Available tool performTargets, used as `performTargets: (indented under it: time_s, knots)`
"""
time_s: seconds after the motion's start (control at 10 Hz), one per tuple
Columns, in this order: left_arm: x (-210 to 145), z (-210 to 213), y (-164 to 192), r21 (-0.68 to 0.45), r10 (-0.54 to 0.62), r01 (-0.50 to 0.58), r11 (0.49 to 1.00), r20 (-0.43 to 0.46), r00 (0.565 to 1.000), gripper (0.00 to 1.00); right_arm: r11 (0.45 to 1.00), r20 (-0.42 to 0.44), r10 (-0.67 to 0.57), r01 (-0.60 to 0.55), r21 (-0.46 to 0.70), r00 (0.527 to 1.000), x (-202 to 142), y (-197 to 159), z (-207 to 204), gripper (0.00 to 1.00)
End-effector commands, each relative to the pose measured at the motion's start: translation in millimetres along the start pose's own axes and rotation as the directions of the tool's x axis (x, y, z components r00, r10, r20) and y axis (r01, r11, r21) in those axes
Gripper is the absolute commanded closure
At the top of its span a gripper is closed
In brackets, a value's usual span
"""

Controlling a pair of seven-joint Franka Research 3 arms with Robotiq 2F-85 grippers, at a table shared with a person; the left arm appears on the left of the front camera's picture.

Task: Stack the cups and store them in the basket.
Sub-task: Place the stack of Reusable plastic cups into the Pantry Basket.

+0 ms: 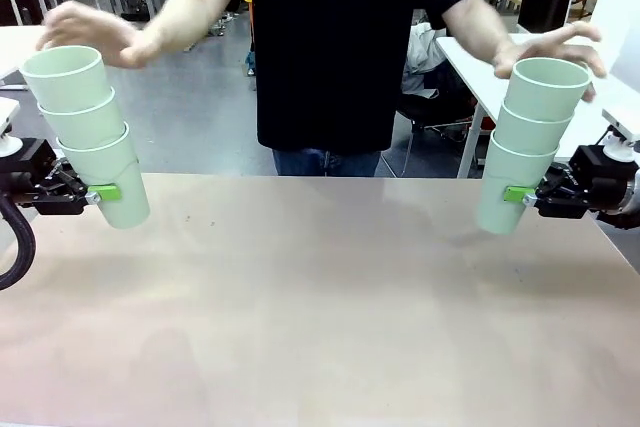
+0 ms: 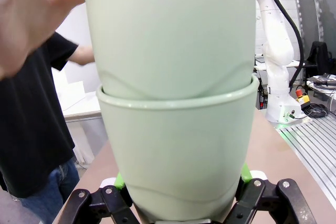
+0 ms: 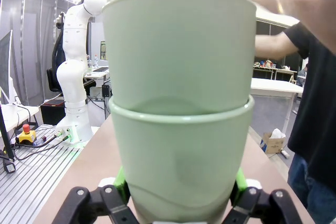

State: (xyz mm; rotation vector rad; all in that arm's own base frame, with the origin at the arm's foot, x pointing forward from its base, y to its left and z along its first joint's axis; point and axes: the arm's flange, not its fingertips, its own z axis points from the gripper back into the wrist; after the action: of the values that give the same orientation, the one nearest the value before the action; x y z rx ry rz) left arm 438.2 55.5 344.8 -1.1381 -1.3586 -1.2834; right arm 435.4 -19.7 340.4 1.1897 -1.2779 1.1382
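Observation:
My left gripper [image 1: 103, 193] is shut on the bottom cup of a tilted stack of three mint-green cups [image 1: 88, 132], held above the table's far left. At the far right, my right gripper [image 1: 516, 195] is shut on the bottom cup of another stack of three cups [image 1: 530, 142]. In the left wrist view the cups [image 2: 176, 145] sit between my green pads [image 2: 245, 172]. The right wrist view has its cups [image 3: 178, 129] between the pads [image 3: 240, 179] too. The person's hands [image 1: 85, 29] [image 1: 555, 47] hover at the top cups. The basket is out of view.
The wooden table [image 1: 320, 307] spreads bare below both stacks. A person in a black shirt [image 1: 335, 47] stands at the far edge, arms spread to both stacks. White tables and chairs stand behind.

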Motion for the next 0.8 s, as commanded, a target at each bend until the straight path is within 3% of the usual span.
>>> performTargets:
  time_s: [0.0,0.7]
  knots:
    - [4.5,-2.7,-1.0,-0.001,-0.009,0.009,1.0,0.005,1.0,0.15,1.0,0.002,0.012,-0.012,0.0,1.0,2.4,1.2,-1.1,0.13]
    - [4.5,-2.7,-1.0,-0.001,-0.009,0.009,1.0,0.005,1.0,0.15,1.0,0.002,0.012,-0.012,0.0,1.0,2.4,1.2,-1.1,0.13]
